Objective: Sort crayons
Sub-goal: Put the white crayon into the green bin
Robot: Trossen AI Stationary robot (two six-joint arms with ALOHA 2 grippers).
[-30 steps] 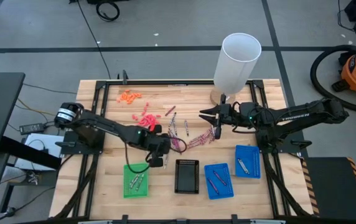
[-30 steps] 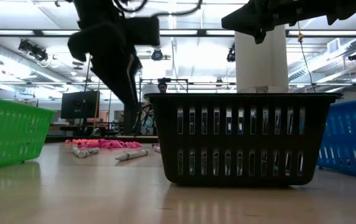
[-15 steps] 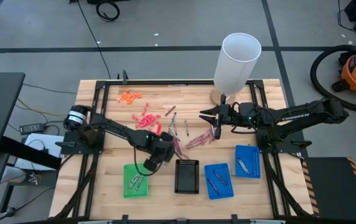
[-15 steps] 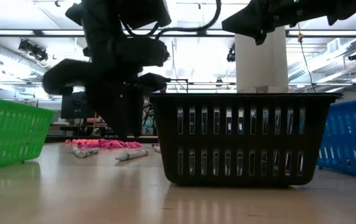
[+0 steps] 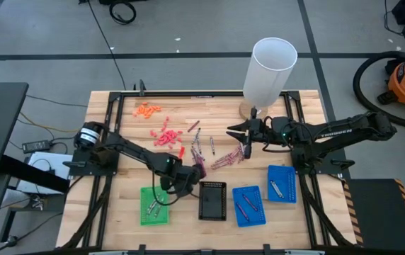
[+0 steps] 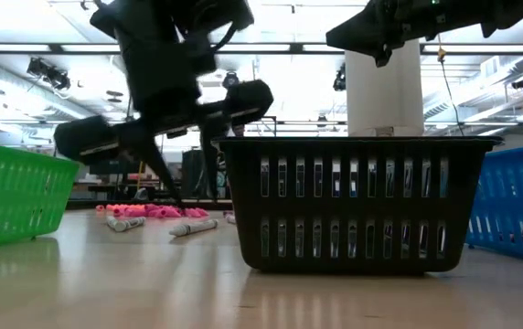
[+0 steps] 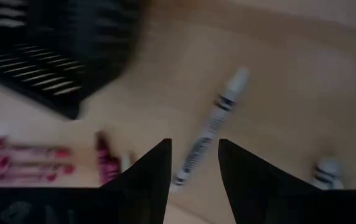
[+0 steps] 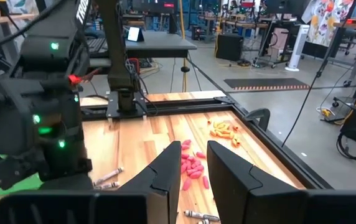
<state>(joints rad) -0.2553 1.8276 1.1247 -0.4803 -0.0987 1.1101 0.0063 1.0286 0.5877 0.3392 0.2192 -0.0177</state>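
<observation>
Silver crayon on bare wood just beside black tray | left gripper above it, also beside tray, fingers narrowly apart, empty | right gripper beyond tray, opening unclear | risk: crayon rolls or tray gets bumped

The left wrist view was blurred by motion: the black basket ran off the picture's edge, and a silvery-grey crayon passed out of sight behind the dark fingers. In the low view the green tray and a blue tray were cut by the edges. The contents of the trays could be made out in the high view.
</observation>
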